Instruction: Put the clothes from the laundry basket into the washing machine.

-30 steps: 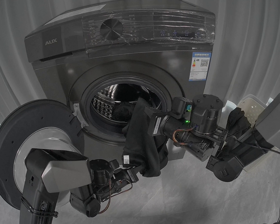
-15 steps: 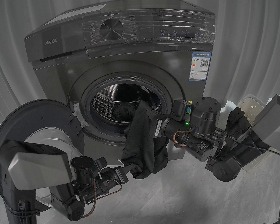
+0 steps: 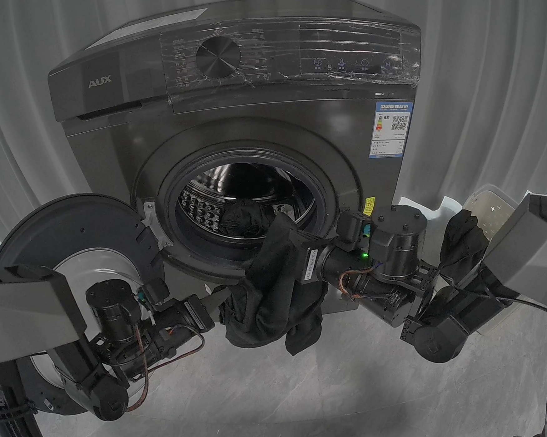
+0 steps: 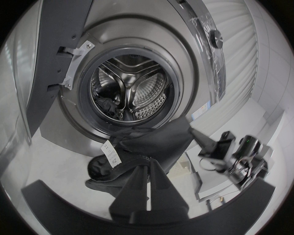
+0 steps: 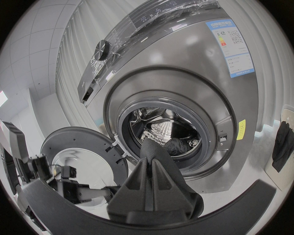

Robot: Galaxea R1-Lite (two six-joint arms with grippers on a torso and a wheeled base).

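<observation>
Black garment [image 3: 267, 286], slung crosswise, lower end leftward

Left arm [image 3: 23, 304] and right arm [image 3: 533, 252]: grey angular shells over black joints. Right wrist housing [image 3: 397, 231]: round, screwed cap; green light [image 3: 364, 256] beside it. Brown cables [image 3: 348, 279] looped at wrists. Left gripper [image 4: 149, 164], right gripper [image 5: 149, 161]: black wedge-shaped fingers.

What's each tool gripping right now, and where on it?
Both hold the black garment: the right tool pinches its upper end, the left tool its lower edge near the white label.
</observation>
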